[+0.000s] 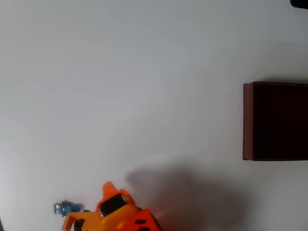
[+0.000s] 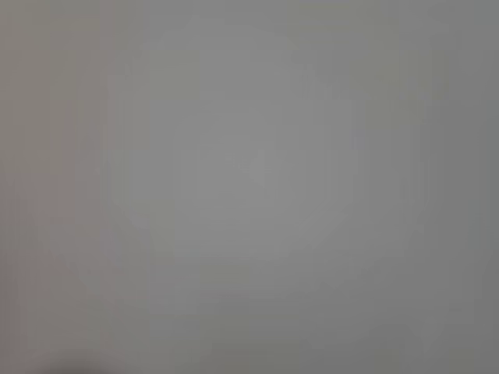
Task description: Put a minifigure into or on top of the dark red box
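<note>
While the minifigure (image 1: 64, 208) is lying on its side at the lower left of the overhead view, its long axis is running left to right across the frame, with the paler grey-blue end pointing left and the darker blue end pointing right toward the orange hand (image 1: 84, 219). That hand is sitting at the bottom edge, just beside the figure on its right; whether the two are touching is not clear. How far the hand is opening cannot be told, since its fingers are partly cut off by the frame edge, and nothing can be seen held in it. At the far right edge, well apart from both, the dark red box (image 1: 248, 121) is resting on the pale worktop (image 1: 144, 86), its near-black inside facing up. The wrist view is giving a blurred grey field
</note>
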You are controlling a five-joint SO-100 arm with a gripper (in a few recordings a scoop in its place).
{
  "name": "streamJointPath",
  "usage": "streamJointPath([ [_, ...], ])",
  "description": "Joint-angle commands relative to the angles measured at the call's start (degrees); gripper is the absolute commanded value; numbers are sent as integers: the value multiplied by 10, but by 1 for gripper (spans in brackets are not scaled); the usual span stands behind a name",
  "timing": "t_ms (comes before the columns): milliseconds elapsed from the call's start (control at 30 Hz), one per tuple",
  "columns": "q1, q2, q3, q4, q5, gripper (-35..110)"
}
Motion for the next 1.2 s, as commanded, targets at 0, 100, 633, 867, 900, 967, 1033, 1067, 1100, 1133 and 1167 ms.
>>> streamJointPath([
  [0,1,2,-8,15,-26,0],
  [100,1,2,-8,15,-26,0],
  [633,108,-12,4,-61,34,0],
  [867,218,-14,27,-149,18,0],
  [900,225,-14,30,-156,14,0],
  [967,230,-14,33,-170,5,0],
  [1033,230,-14,36,-178,2,0],
  [1067,232,-14,34,-178,8,0],
  [1100,230,-14,25,-169,19,0],
  [1133,221,-14,8,-154,46,0],
  [1167,200,-15,-15,-148,146,0],
])
